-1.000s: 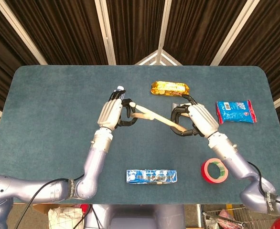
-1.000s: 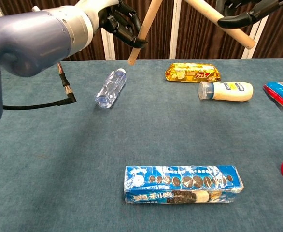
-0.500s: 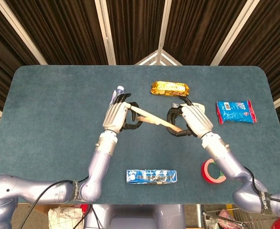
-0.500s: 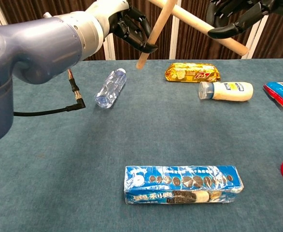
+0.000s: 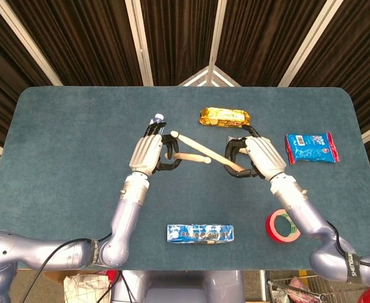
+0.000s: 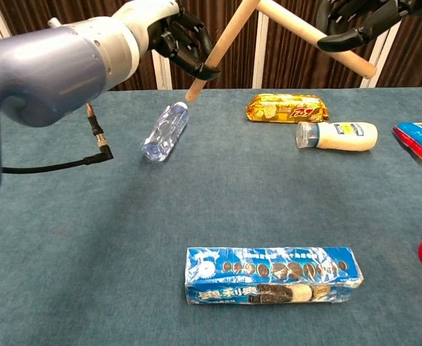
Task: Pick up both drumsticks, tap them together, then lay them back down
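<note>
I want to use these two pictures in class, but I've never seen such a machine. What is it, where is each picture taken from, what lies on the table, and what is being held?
It is a robot with two silver arms, each ending in a hand with fingers, steered by a person. One picture looks down from a camera at its head; the other looks forward from its chest, low over the table.

The left hand holds one wooden drumstick, and the right hand holds the other drumstick. Both sticks are lifted above the table and cross between the hands.

Lying on the blue cloth are a clear plastic bottle, a golden snack packet, a white bottle on its side, a blue-and-red packet, a roll of red tape, and a blue box of sandwich cookies nearest the robot.
</note>
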